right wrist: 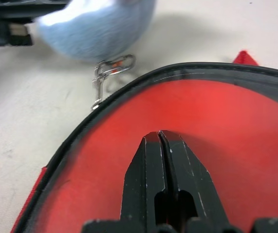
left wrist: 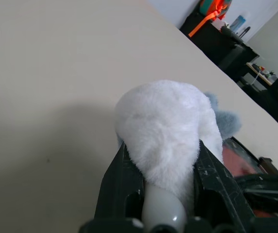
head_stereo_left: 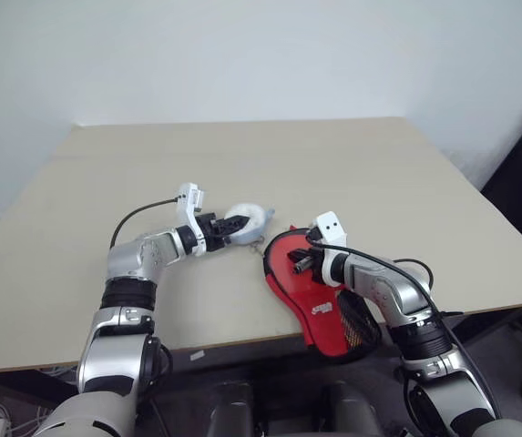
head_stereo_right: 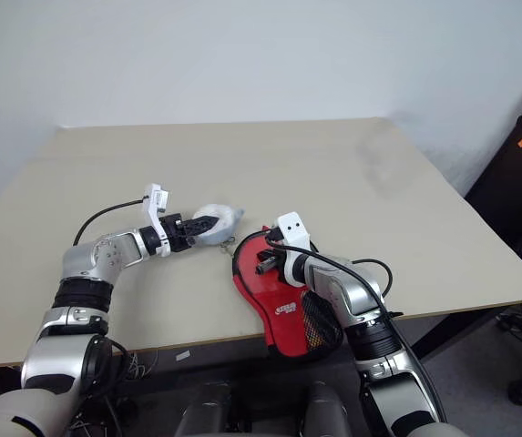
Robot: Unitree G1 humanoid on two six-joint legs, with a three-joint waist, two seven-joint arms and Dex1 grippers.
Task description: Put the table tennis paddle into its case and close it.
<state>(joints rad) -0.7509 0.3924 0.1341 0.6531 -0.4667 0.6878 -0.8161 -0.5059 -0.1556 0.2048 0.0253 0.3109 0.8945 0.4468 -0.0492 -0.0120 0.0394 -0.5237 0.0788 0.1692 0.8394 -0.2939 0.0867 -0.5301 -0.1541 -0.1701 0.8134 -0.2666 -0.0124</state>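
Left gripper (head_stereo_left: pixel 227 224) clamps a fluffy charm (head_stereo_left: pixel 251 218) clipped by a metal clasp (right wrist: pixel 106 77) to the case (head_stereo_left: pixel 320 296), on which the shut right gripper (right wrist: pixel 160 141) presses; further pulling risks dragging the case from under it.

A beige table (head_stereo_left: pixel 352 173) meets a white wall (head_stereo_left: pixel 261 55). Above the table, in the left gripper, a fluffy grey-blue plush (head_stereo_left: pixel 251 218) — 1 metal clip (right wrist: pixel 110 73) dangling from it.
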